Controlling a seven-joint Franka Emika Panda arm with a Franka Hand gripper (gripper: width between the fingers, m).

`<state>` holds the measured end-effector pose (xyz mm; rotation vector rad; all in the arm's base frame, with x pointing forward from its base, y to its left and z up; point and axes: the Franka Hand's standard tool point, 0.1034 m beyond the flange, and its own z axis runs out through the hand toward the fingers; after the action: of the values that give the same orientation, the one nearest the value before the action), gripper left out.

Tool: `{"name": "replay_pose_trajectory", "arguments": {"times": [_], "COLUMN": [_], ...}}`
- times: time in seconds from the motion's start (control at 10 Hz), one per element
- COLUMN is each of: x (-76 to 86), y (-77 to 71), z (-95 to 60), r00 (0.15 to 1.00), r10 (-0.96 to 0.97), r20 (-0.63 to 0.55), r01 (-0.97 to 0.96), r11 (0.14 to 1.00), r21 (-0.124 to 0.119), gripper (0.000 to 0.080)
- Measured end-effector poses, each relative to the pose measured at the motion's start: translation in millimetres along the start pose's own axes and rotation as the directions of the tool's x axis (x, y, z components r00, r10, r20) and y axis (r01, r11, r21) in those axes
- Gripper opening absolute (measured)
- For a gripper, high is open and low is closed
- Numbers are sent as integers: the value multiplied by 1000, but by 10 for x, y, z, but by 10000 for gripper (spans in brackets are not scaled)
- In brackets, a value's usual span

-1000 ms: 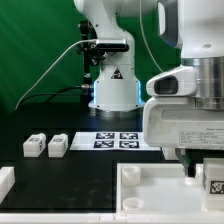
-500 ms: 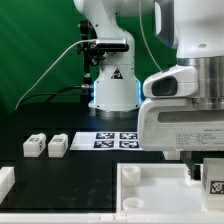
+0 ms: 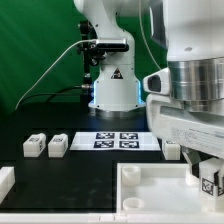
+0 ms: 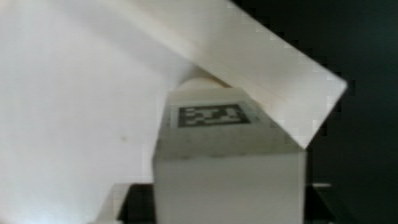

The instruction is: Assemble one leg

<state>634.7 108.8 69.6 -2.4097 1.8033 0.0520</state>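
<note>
Robotics lab: green backdrop curtain [image 3: 35,40], black table [image 3: 80,170], marker board [image 3: 118,140], cabled arm.

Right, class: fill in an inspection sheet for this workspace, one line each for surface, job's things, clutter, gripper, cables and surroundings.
Surface: black table.
Job's things: two legs side by side at the exterior view's left; another leg between the gripper's fingers; white tray in front.
Clutter: marker board; a white piece at the left edge.
Gripper: gripper shut on a leg over the tray.
Cables: white cable to the arm, well above its base.
Surroundings: green backdrop.
</note>
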Motion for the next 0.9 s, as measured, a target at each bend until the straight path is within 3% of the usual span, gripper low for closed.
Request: {"name": "replay_pose_trajectory", "arguments": {"times": [0.2, 0.6, 0.7, 0.8, 0.9], "x": [-2, -19, -36, -105, -175], "y": [19, 23, 22, 16, 27], "z": [-1, 6, 10, 21, 10], "r00": [948, 961, 964, 993, 997], "r10": [314, 274, 260, 105, -54], "r20": [47, 47, 47, 51, 62], "r01": [-314, -274, -260, -106, 56], "r11": [949, 962, 966, 994, 998], "r21": [-6, -5, -5, 0, -21], "gripper": [295, 313, 505, 603, 603]}}
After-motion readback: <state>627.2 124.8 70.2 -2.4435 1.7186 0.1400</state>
